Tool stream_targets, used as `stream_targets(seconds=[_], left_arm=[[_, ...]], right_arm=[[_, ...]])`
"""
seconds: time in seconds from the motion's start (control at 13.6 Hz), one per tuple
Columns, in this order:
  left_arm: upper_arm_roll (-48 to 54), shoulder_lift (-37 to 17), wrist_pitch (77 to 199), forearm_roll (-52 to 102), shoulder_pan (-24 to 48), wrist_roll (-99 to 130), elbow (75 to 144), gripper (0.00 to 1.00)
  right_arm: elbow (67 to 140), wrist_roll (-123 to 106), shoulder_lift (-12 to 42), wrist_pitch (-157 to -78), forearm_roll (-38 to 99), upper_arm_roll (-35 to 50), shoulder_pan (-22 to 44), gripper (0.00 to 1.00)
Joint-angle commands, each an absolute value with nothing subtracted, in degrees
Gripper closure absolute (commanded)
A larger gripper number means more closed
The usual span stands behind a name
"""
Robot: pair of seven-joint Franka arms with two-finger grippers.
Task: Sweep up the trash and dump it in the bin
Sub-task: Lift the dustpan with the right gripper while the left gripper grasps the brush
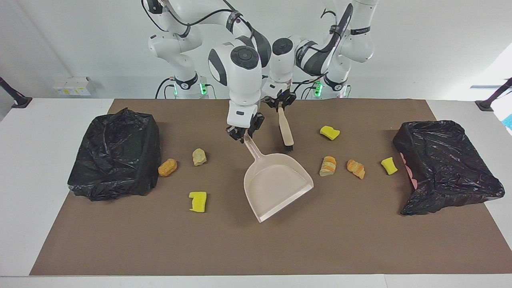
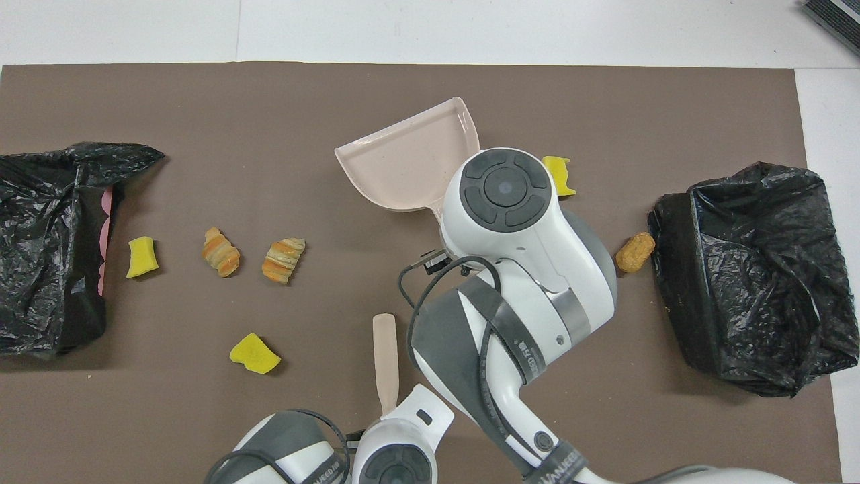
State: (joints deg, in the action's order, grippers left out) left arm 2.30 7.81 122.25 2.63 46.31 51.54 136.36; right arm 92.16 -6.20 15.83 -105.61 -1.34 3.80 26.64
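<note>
- While my right gripper [image 1: 241, 138] is clamped on the beige dustpan's [image 1: 278, 185] handle, the pan hangs tilted over the middle of the brown mat [image 1: 256, 248].
- My left gripper [image 1: 281, 105] is closed around the beige brush [image 1: 286, 134], bristles down, just beside the dustpan handle.
- Four trash pieces [image 1: 329, 165] lie toward my left arm's end, near one black bin [image 1: 448, 166].
- Three other pieces [image 1: 198, 201] lie toward my right arm's end, near the other bin [image 1: 114, 154].

White table [image 1: 24, 168], brown mat [image 1: 256, 248] on it, two black-bagged bins [image 1: 116, 154] [image 1: 448, 164] and scattered trash [image 1: 198, 201] lay on the mat.
</note>
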Motion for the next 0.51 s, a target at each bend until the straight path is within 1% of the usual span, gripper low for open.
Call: stream_targets(seconds=[0.0, 0.22, 0.44], left_arm=[[2.9, 8.4, 118.0, 2.6, 39.4, 46.5, 133.9, 1.0], [2.9, 7.6, 117.8, 2.1, 29.8, 39.2, 130.4, 1.0], [2.9, 7.6, 116.4, 1.5, 22.4, 34.4, 127.6, 1.0]], right_arm=[[93.3, -20.1, 15.3, -106.5, -1.9, 4.1, 23.7, 1.0], [93.3, -32.5, 15.4, -106.7, -4.6, 4.1, 21.3, 1.0], [93.4, -45.0, 15.8, -108.0, -5.2, 4.2, 19.3, 1.0]])
